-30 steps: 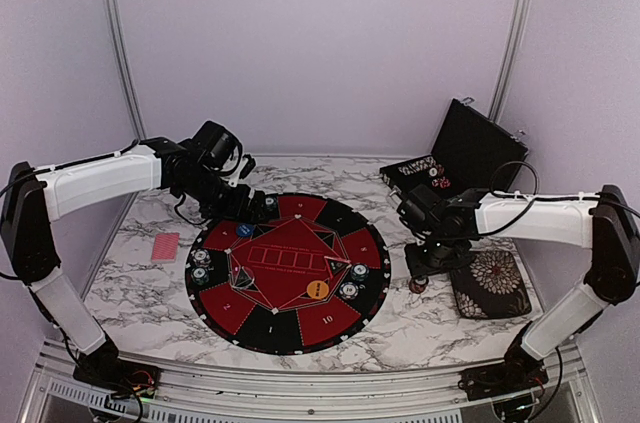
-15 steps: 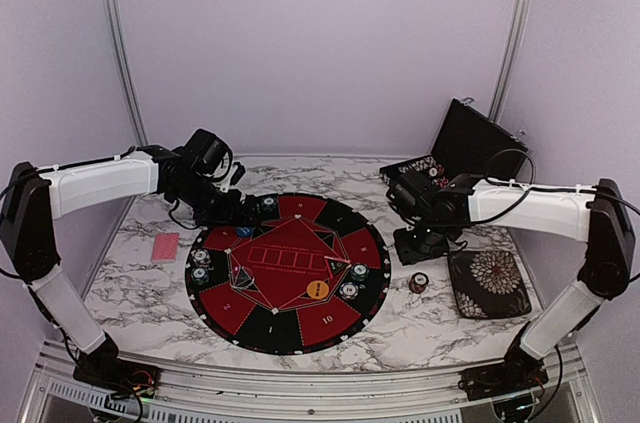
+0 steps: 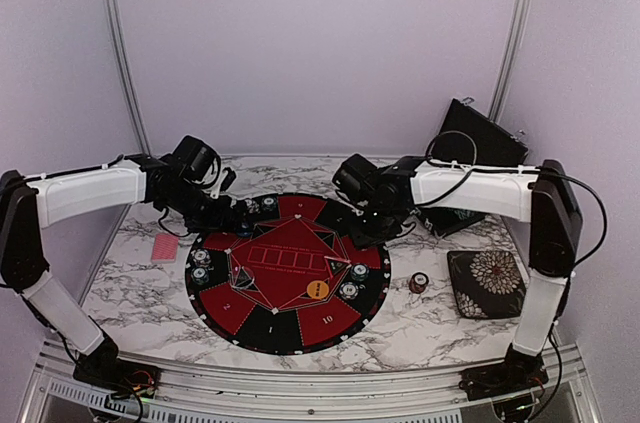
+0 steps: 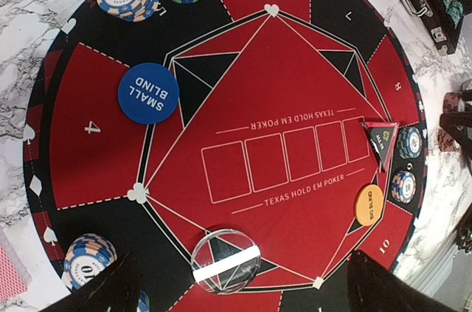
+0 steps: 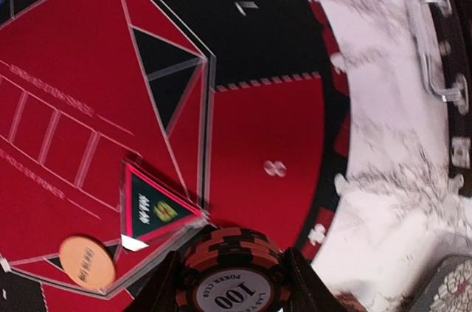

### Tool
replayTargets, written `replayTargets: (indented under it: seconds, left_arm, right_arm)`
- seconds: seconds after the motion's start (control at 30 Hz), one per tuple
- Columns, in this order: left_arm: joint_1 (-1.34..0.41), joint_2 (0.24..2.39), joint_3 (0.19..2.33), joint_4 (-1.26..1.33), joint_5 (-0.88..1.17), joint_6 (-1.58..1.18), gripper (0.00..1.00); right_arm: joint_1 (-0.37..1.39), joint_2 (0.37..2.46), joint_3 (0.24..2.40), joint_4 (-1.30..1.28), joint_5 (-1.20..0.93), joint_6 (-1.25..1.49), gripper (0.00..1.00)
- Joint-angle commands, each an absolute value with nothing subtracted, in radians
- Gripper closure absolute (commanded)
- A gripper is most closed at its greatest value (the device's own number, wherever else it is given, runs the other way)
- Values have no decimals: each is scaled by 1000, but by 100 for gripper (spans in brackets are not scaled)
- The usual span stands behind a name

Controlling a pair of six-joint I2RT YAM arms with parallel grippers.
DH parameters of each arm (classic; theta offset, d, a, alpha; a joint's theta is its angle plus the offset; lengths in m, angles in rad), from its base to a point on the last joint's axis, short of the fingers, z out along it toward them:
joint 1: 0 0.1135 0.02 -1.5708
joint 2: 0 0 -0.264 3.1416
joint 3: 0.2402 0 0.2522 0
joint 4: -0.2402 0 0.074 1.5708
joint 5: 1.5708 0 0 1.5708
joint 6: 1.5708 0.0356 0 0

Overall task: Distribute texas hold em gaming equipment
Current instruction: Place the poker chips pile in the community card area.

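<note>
We see the round mat (image 3: 287,274) whole from above and behind the arm bases. Both wrist views look down on it closely; both share its orange disc (image 4: 369,204) (image 5: 87,261).

The round mat (image 4: 243,105) is red and black with thin white lines and lettering. On it lie a blue disc (image 4: 148,94) lettered white, an orange disc (image 4: 369,204) and blue-and-white striped chips (image 4: 88,259). The chip stack (image 5: 232,271) at the bottom of the right wrist view looks orange-red and black. The table (image 3: 400,328) is white marble with grey veins.
</note>
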State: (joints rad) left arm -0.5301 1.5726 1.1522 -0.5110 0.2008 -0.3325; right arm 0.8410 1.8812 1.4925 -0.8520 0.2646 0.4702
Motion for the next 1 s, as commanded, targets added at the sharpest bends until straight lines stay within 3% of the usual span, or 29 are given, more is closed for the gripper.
replayTargets:
  seconds: [0.0,0.43,0.97]
  left_arm:
    - [-526,1524,1118,-471,226,-349,1]
    - [-522,1480,1067,-469,200,-342,1]
    - [-518,1508,1075,-468,212,-339,1]
  right_arm:
    - [896,2019,1701,-875,283,434,74]
    - [946,2417,2218,-911,250,334,74]
    - [945,2500,2243,-885,224,319,71]
